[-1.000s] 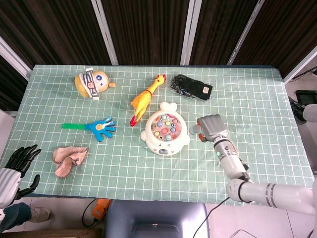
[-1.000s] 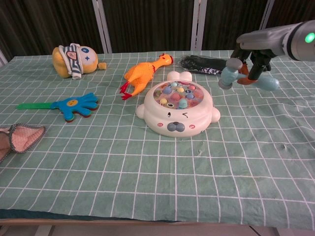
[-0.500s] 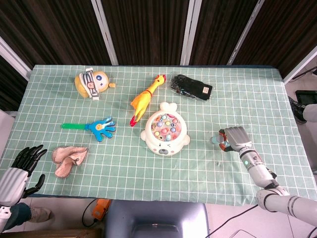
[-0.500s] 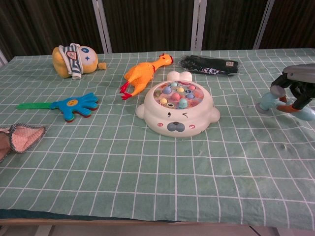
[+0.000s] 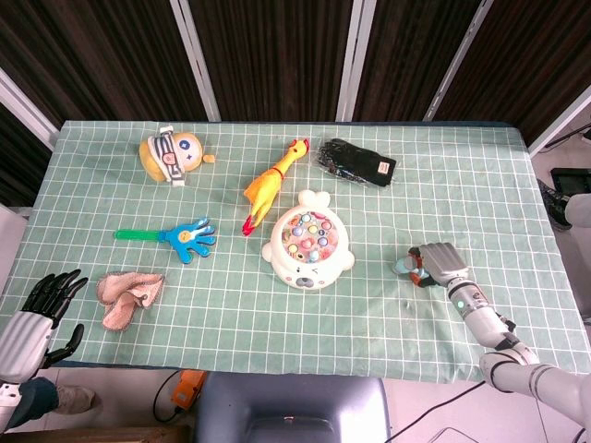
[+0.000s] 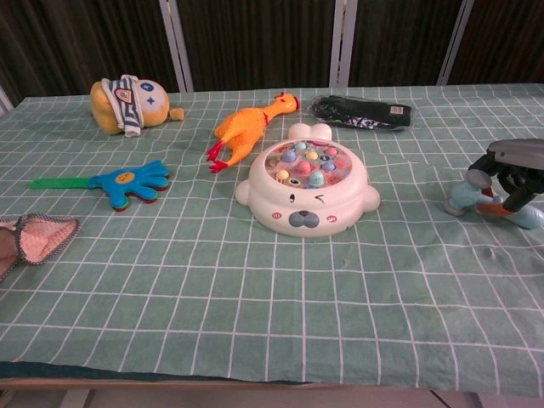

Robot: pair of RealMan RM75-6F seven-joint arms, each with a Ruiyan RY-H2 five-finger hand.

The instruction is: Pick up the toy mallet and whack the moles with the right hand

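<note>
On the table [image 5: 277,305], right hand [image 5: 440,262] grips mallet [image 6: 464,196].

A: How much of the mallet [image 6: 466,194] shows?
B: Little. The right hand [image 6: 511,172] covers part of its middle; only the pale blue head, an orange bit of the middle and a blue end show in the chest view, and in the head view just a bit of the head beside the fingers.
A: Is the hand whole?
B: No, the chest view's right edge cuts it off.
A: The left hand [image 5: 48,303]?
B: Only in the head view, at the lower left corner, its arm cut by the edge.
A: The cloth [image 6: 34,240]?
B: Cut by the chest view's left edge.
A: The moles [image 5: 307,235]?
B: Too small to tell which are up or down.
</note>
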